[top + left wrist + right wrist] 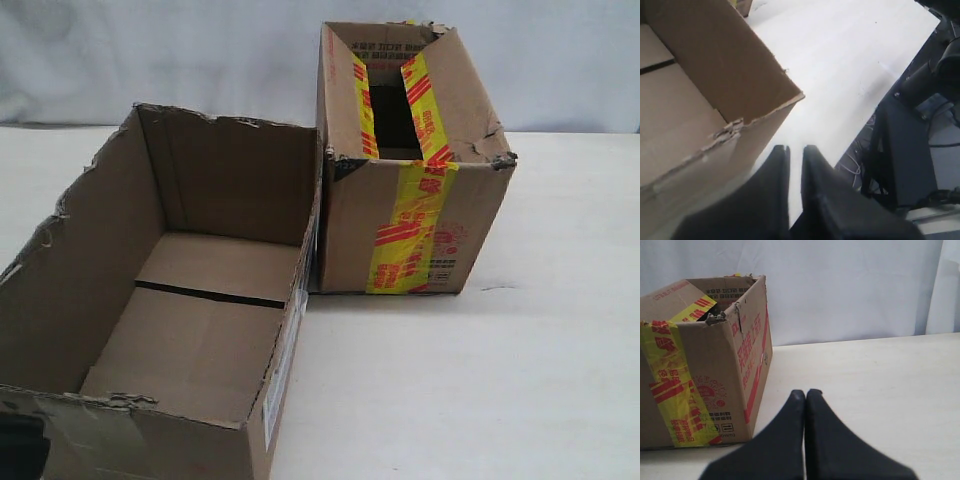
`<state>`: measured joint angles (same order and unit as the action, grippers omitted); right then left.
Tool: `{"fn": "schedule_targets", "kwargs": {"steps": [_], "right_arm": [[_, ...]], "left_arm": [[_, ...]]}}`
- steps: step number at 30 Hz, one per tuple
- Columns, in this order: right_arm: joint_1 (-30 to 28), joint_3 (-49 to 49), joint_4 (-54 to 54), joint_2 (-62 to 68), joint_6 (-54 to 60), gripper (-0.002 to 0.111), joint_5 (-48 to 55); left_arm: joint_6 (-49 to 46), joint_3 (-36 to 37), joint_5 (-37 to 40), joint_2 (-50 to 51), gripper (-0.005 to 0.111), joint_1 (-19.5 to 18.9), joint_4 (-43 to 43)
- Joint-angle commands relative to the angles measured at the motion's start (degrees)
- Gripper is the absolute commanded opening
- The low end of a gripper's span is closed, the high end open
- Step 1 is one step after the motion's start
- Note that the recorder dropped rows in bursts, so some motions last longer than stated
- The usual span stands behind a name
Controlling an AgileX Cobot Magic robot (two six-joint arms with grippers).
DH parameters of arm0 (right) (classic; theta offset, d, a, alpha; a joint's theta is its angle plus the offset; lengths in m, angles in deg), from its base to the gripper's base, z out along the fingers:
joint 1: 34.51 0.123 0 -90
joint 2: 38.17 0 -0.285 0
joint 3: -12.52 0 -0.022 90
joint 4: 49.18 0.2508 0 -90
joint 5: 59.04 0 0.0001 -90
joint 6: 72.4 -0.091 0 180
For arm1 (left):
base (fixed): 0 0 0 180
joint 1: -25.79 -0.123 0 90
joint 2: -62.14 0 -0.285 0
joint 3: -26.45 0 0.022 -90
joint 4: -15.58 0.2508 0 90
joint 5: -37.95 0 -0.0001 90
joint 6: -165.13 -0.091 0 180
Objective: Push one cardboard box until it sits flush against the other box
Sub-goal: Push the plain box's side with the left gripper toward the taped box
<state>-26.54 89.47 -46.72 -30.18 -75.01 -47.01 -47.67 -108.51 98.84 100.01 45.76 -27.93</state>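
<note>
The plain cardboard box (215, 190) with the ragged rim stands open on the left. Its far right wall meets the left side of the other box (420, 215), the one with yellow-and-red tape, and I see no gap between them. My left gripper (796, 148) hovers just outside the plain box's (715, 65) near torn corner. Its jaws are a narrow slit apart with nothing in them. A dark part of that arm (20, 445) shows at the box's near left corner. My right gripper (806, 392) is shut and empty, low over the table to the right of the taped box (715, 370).
The white table (520, 360) stretches to the right and front of the boxes. A pale cloth backdrop (560, 60) hangs behind. In the left wrist view the table edge (875, 107) drops to a black stand (900, 160) and cables.
</note>
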Motion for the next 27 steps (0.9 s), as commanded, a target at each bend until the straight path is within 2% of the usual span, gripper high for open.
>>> {"fn": "schedule_targets", "kwargs": {"steps": [1,3,6,10,16,21,27], "right_arm": [[0.2,0.3,-0.1,-0.2,0.5,0.0,0.1],[0.2,0.3,-0.1,-0.2,0.5,0.0,0.1],[0.2,0.3,-0.1,-0.2,0.5,0.0,0.1],[0.2,0.3,-0.1,-0.2,0.5,0.0,0.1],[0.2,0.3,-0.1,-0.2,0.5,0.0,0.1],[0.2,0.3,-0.1,-0.2,0.5,0.0,0.1],[0.2,0.3,-0.1,-0.2,0.5,0.0,0.1]], "left_arm": [[-0.5,5.1,-1.1,0.6,0.0,0.4,1.3],[-2.3,7.9,-1.7,2.2,0.0,0.4,-1.1],[-10.2,10.8,-2.1,4.1,0.0,0.4,-5.7],[-1.9,10.8,-10.8,9.4,0.0,0.4,-0.1],[-4.9,10.8,-19.0,23.7,0.0,0.4,-1.3],[-16.5,10.8,-22.7,26.5,0.0,0.4,-12.7],[-16.9,10.8,-31.5,27.8,0.0,6.3,-15.7]]}}
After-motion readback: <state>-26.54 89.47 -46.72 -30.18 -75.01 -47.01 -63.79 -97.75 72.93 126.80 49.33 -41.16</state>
